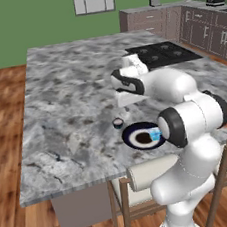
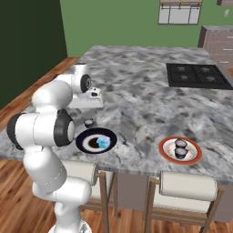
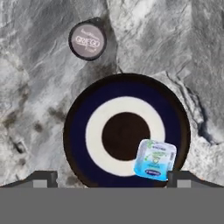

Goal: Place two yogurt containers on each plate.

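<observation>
**A:** Since you cannot see the counter, shall I start at its near edge, where the stools stand?

**B:** Please. Where is your hand?

**A:** Your gripper (image 3: 112, 177) hangs above the near edge with its jaws spread wide and nothing between them. Directly beneath it lies the navy plate (image 3: 76, 131), and the light-blue tub (image 3: 155, 159) sits on that plate's white ring. The open jaws over it suggest, to my eye, that it was just let go there.

**B:** So that plate needs one more?

**A:** Yes. A dark round cup (image 3: 87, 40) stands on the bare granite counter (image 2: 136, 100) just beyond the plate, apart from it. It is likely your next pick.

**B:** And the other plate?

**A:** The orange-rimmed plate (image 2: 166, 152) sits further along the same near edge, well apart, carrying two dark cups (image 2: 180, 149) side by side. It looks finished. The cooktop (image 2: 195, 75) lies at the far side.
</observation>
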